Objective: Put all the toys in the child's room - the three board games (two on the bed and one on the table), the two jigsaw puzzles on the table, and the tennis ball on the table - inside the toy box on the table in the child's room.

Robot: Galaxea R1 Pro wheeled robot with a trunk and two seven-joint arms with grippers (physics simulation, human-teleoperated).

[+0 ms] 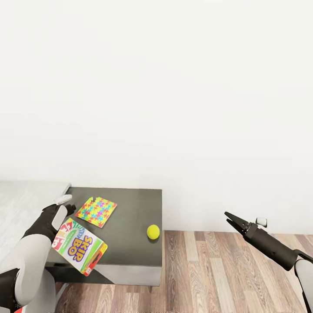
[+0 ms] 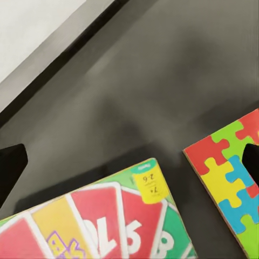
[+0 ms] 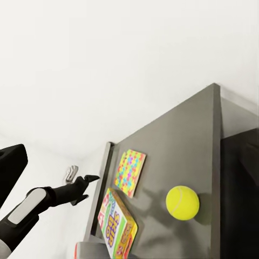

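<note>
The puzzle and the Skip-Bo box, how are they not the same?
The jigsaw puzzle is a thin square of many-coloured pieces with notched edges; the Skip-Bo box is a thicker rectangle printed with cards and letters. The puzzle sits farther back near the wall; the box hangs over the dark cabinet top's front edge. Both lie flat on it.

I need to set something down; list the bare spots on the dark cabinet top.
Free: the strip between the jigsaw puzzle and tennis ball, and the back edge by the wall. Crowded: the near left corner, where the SKIP-BO box overhangs beside the left end effector.
</note>
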